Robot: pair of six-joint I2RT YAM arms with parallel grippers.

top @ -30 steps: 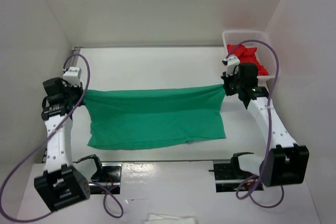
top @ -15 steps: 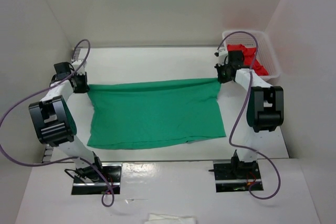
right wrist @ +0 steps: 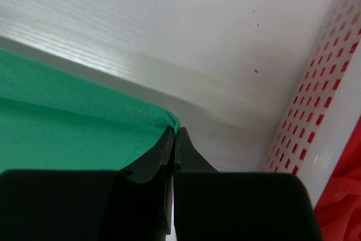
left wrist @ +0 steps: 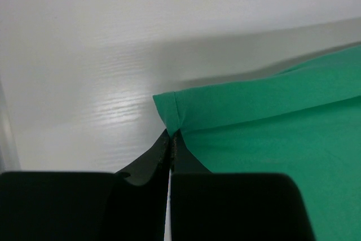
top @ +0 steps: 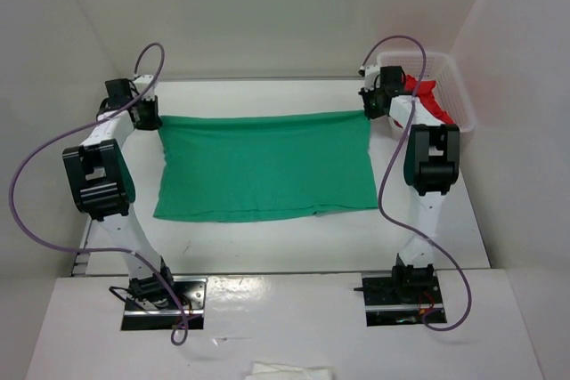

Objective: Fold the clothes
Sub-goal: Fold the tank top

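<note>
The clothes [top: 265, 166], a green T-shirt, are stretched flat across the white table as a wide rectangle. My left gripper [top: 150, 116] is shut on the far left corner of the clothes [left wrist: 175, 114], the hem pinched between its black fingertips [left wrist: 167, 139]. My right gripper [top: 370, 106] is shut on the far right corner of the clothes [right wrist: 84, 117], the fabric edge caught at its tips [right wrist: 172, 134]. Both arms reach far out toward the back of the table, and the far edge runs taut between them.
A white perforated basket [top: 452, 86] holding a red garment [top: 429, 100] stands at the back right, close beside my right gripper; its wall [right wrist: 316, 111] shows in the right wrist view. White enclosure walls rise on three sides. A white cloth scrap [top: 287, 369] lies at the near edge.
Both arms have stretched forward and carried the far edge of the clothes toward the back of the table, so the shirt has slid away from the near side and flattened out.
</note>
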